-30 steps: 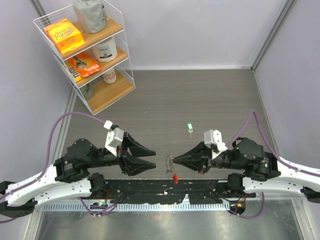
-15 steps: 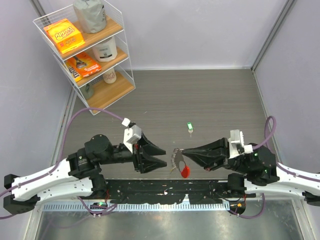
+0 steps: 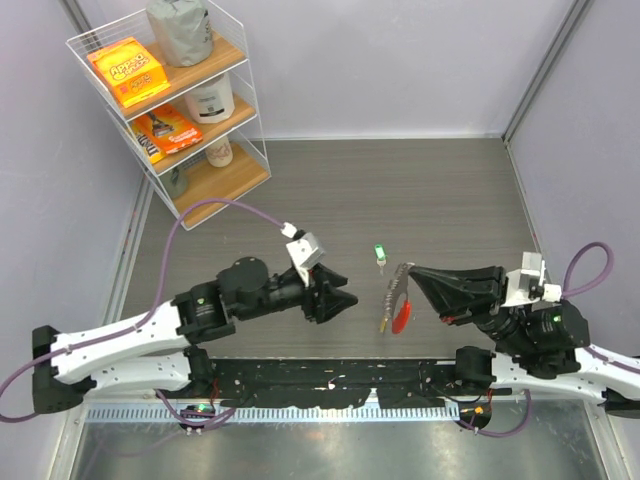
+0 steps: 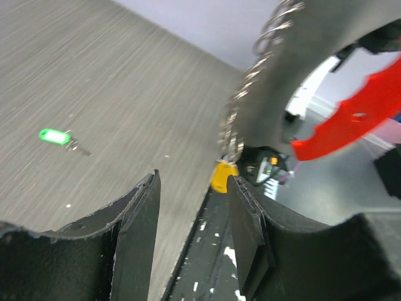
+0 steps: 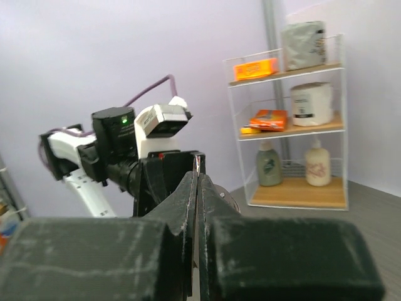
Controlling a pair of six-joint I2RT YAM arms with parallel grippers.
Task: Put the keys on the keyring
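Closed right hand [image 3: 409,270] grips dangling keyring [image 3: 400,313]; left hand [image 3: 350,298] parted, just beside; green key [image 3: 380,254] on table [image 3: 450,190].

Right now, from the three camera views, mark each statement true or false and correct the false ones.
1. The green key lies on the table. True.
2. The left gripper holds the green key. False: its jaws stand open with nothing between them.
3. The right gripper is shut on the keyring. True.
4. The keyring lies flat on the table. False: it hangs from the right gripper's tips.
5. A shelf rack stands at the table's far left corner. True.
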